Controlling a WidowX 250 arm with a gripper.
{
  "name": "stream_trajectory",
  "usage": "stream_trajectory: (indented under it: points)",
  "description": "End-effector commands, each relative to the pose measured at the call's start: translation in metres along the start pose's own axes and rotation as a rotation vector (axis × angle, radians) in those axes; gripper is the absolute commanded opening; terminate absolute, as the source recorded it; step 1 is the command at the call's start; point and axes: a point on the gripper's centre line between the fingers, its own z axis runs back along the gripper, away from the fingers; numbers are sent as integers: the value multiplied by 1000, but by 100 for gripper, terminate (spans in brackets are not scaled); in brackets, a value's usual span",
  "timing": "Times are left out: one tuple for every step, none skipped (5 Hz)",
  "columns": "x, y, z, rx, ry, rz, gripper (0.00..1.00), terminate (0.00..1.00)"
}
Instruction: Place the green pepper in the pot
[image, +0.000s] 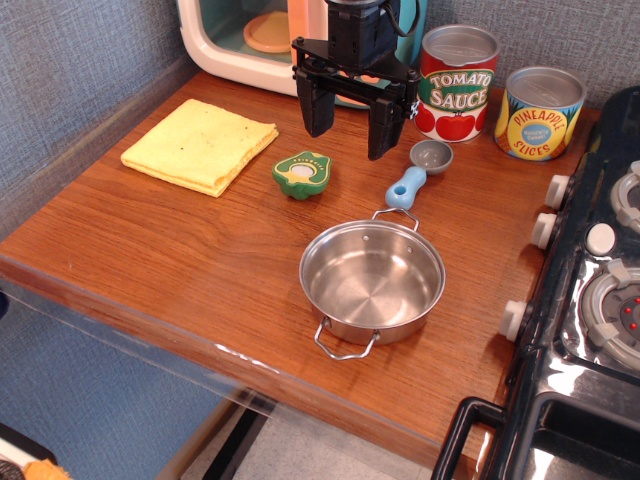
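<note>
The green pepper (302, 174) lies on the wooden table (150, 240), cut face up, with a yellow rim and a whitish centre. The pot (372, 282) stands empty to its lower right, shiny steel with two wire loop handles. My gripper (350, 122) hangs open and empty above the table, just behind and to the right of the pepper, its two black fingers spread wide. It touches nothing.
A folded yellow cloth (200, 145) lies at the left. A blue-handled grey scoop (415, 175) lies behind the pot. A tomato sauce can (457, 83) and a pineapple can (540, 113) stand at the back right. A toy microwave (250, 40) is at the back, a stove (590, 300) at the right.
</note>
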Motion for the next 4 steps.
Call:
stream_trajectory:
  points:
    - [0, 0, 0, 0, 0, 0, 100, 0]
    - [-2, 15, -5, -17, -36, 38, 100, 0]
    - [-3, 32, -15, 14, -32, 92, 100, 0]
    - [-2, 49, -22, 38, 6, 133, 100, 0]
